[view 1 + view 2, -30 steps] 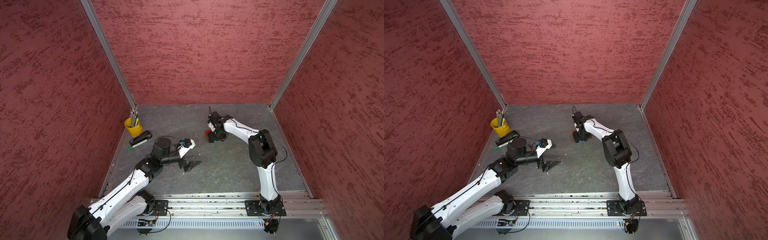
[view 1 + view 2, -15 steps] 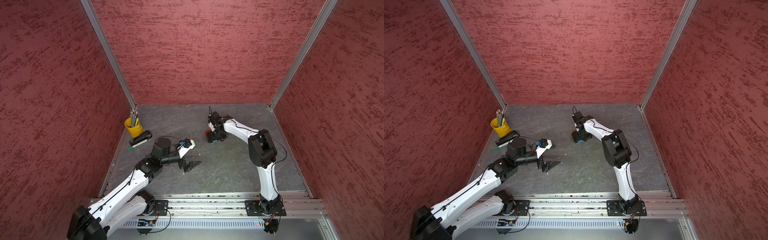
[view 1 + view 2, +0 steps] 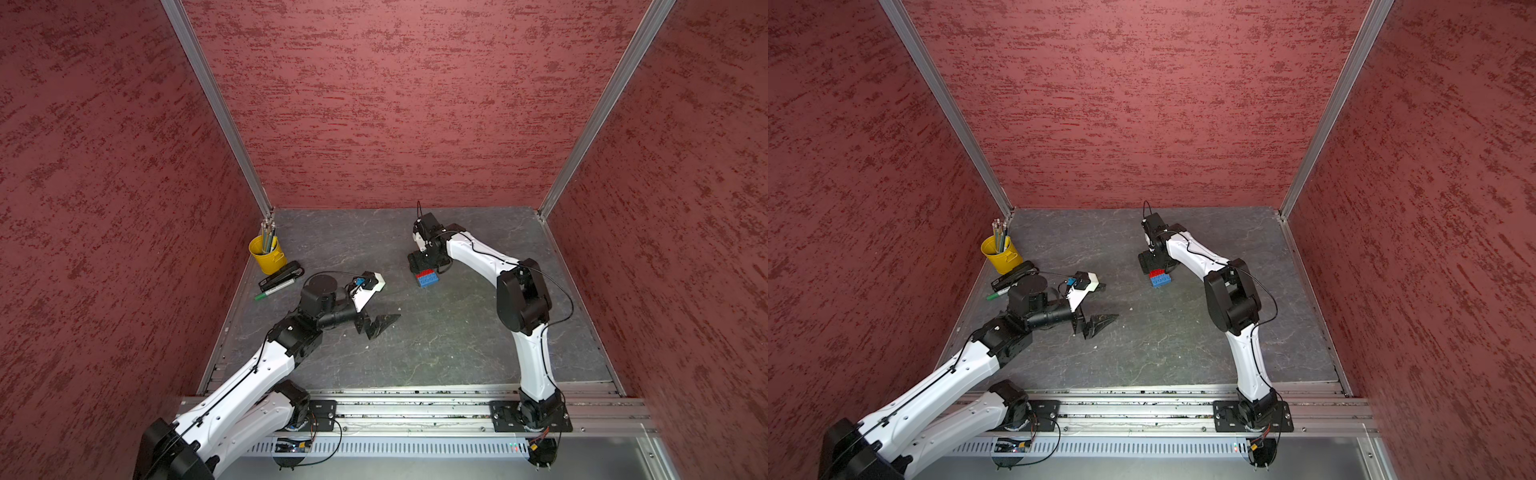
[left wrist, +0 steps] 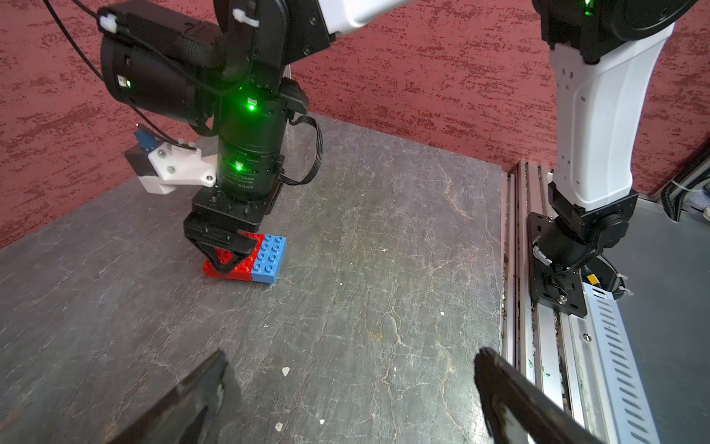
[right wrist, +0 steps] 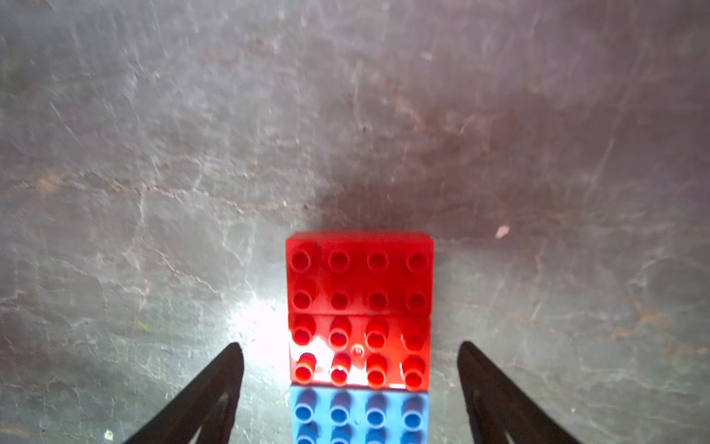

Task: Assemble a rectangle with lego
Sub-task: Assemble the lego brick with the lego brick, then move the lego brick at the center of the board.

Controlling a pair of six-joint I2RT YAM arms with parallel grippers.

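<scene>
Task state and clearances. The rectangle [image 3: 427, 277] lies flat on the counter [image 3: 457, 353], just right of centre in both top views; in the right wrist view its top shows two red bricks and one blue brick [image 5: 359, 415] butted edge to edge, studs up, seams tight. No loose brick shows anywhere on the counter; whether a fourth sits underneath cannot be told. The right claw [image 5: 350, 345] stands over the red part with its fingers spread, a clear gap to the brick on either side, gripping nothing. The left claw [image 4: 350, 353], at lower centre of that frame, is wide open and empty, well apart from the block. Judged from this, the work is not yet over; what comes next is closing the right claw on the red part. Open counter surrounds the rectangle on all sides; the cup [image 3: 267, 255] and pens sit at the far left edge, the rail [image 3: 415, 409] along the bottom, and the walls stand well off.
</scene>
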